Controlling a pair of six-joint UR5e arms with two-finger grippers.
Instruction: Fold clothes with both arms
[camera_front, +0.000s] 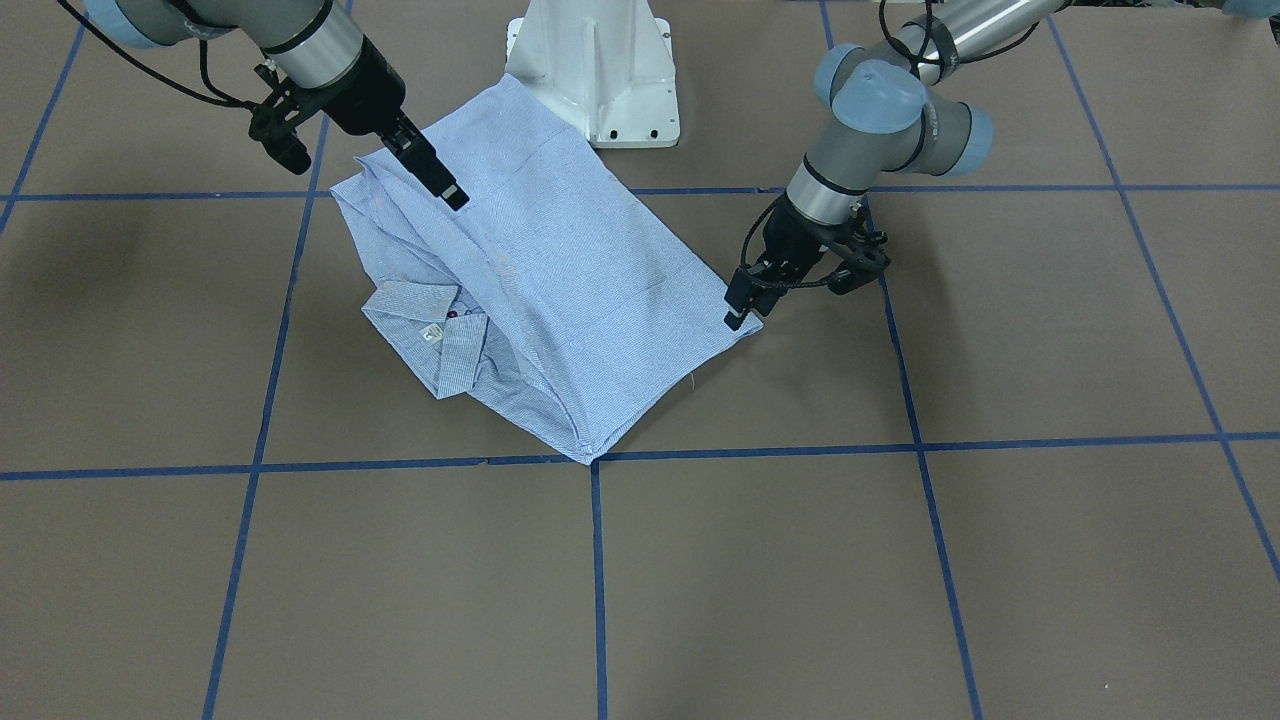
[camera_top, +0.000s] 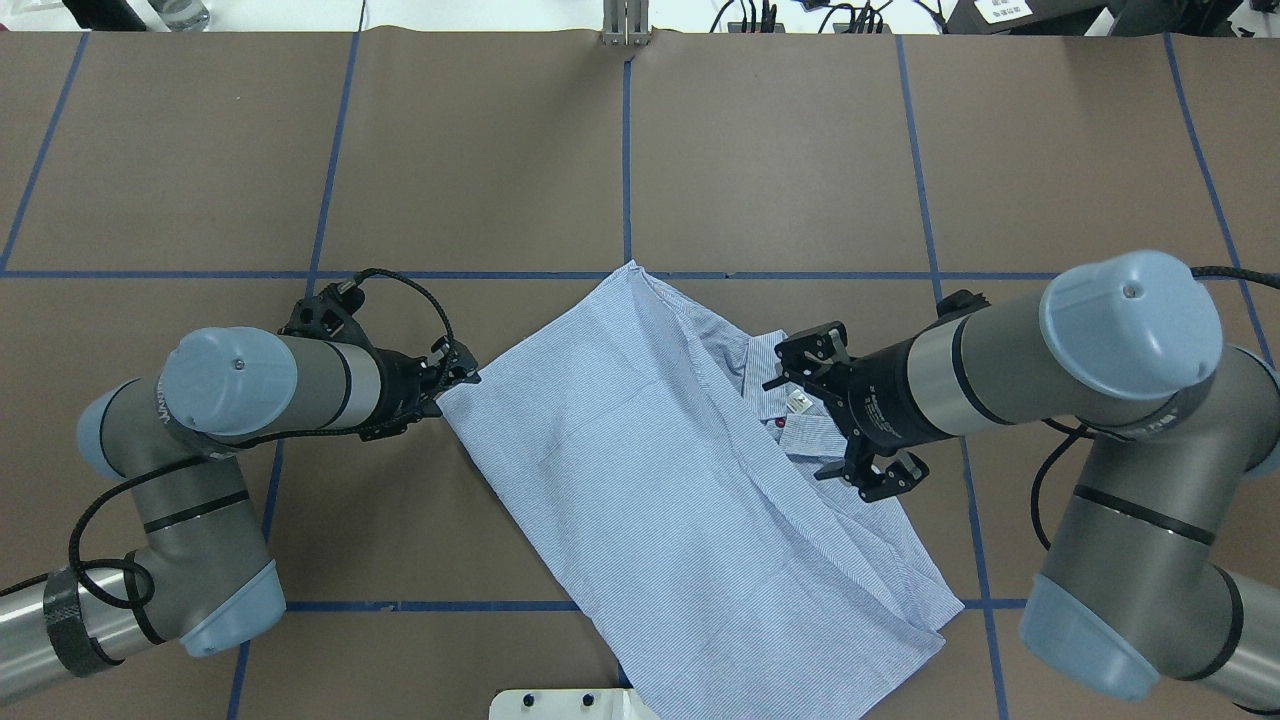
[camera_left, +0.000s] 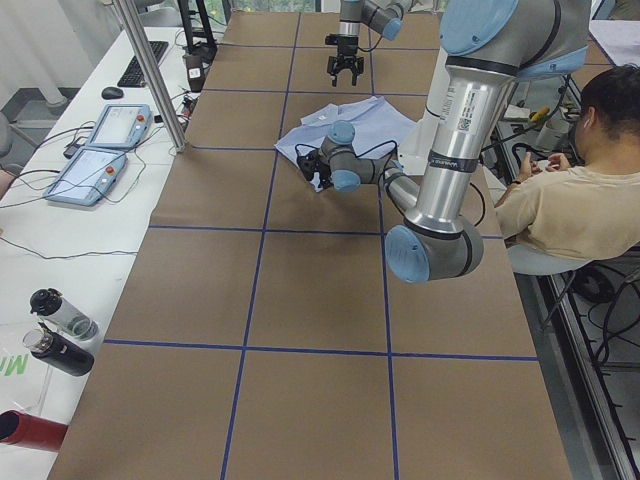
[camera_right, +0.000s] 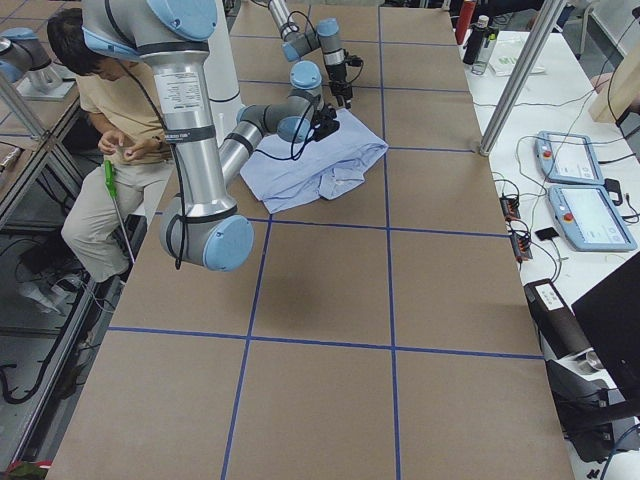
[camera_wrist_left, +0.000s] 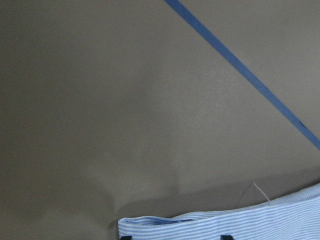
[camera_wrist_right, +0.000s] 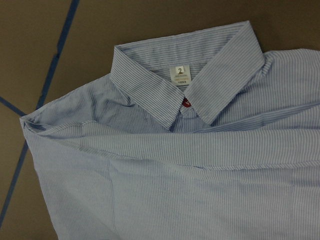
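Observation:
The light blue striped shirt (camera_front: 570, 270) lies partly folded on the brown table, collar toward the robot's right, and also shows in the overhead view (camera_top: 640, 470). My left gripper (camera_front: 738, 308) sits low at the shirt's hem corner (camera_top: 452, 388). In the left wrist view its two dark tips stand apart at the bottom edge with the hem (camera_wrist_left: 240, 222) between them, so it looks open. My right gripper (camera_top: 845, 418) hovers open above the collar, empty (camera_front: 440, 180). The right wrist view shows the collar (camera_wrist_right: 145, 85), white label (camera_wrist_right: 181, 73) and a red button (camera_wrist_right: 187, 103).
The white pedestal base (camera_front: 595, 70) stands just behind the shirt. Blue tape lines (camera_front: 597, 560) grid the table. A seated person (camera_left: 570, 190) is at the robot's side of the table. Teach pendants (camera_right: 585, 190) and bottles (camera_left: 60, 330) lie off the far edge.

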